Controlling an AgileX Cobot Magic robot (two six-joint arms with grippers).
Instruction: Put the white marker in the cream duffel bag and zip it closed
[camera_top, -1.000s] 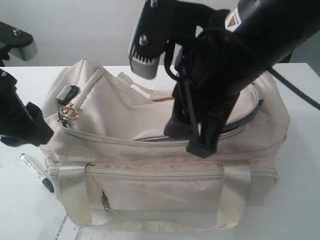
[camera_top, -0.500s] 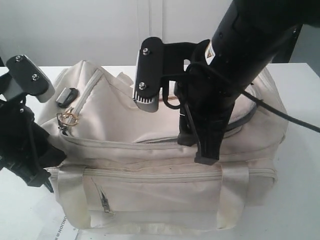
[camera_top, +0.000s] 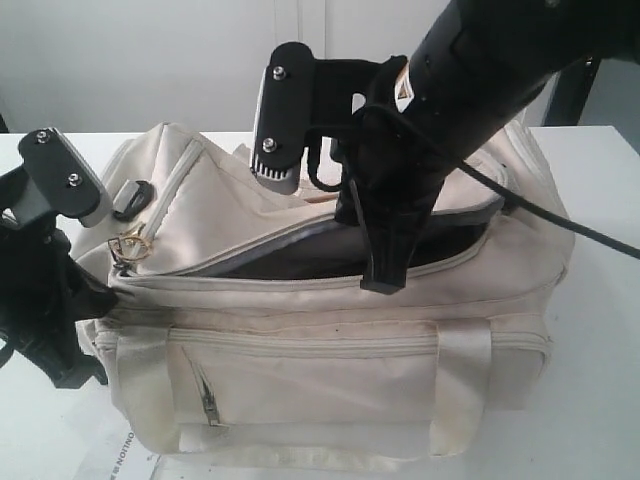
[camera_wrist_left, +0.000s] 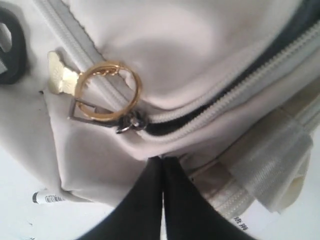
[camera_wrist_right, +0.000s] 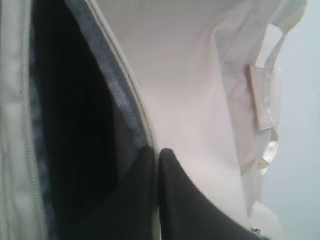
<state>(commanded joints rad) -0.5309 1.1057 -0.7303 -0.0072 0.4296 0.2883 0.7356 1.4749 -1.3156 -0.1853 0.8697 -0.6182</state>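
A cream duffel bag (camera_top: 330, 370) sits on a white table (camera_top: 600, 400). My right claw (camera_top: 385, 280) is clenched on the edge of the bag's top flap (camera_top: 250, 215) and holds it raised, with a dark gap showing beneath. My left claw (camera_wrist_left: 161, 162) is clenched on the fabric at the bag's left end, just below the zipper slider (camera_wrist_left: 131, 124) and its gold ring (camera_wrist_left: 107, 92). The white marker (camera_wrist_left: 50, 198) lies on the table beside that end, outside the bag, hidden by my left arm in the exterior view.
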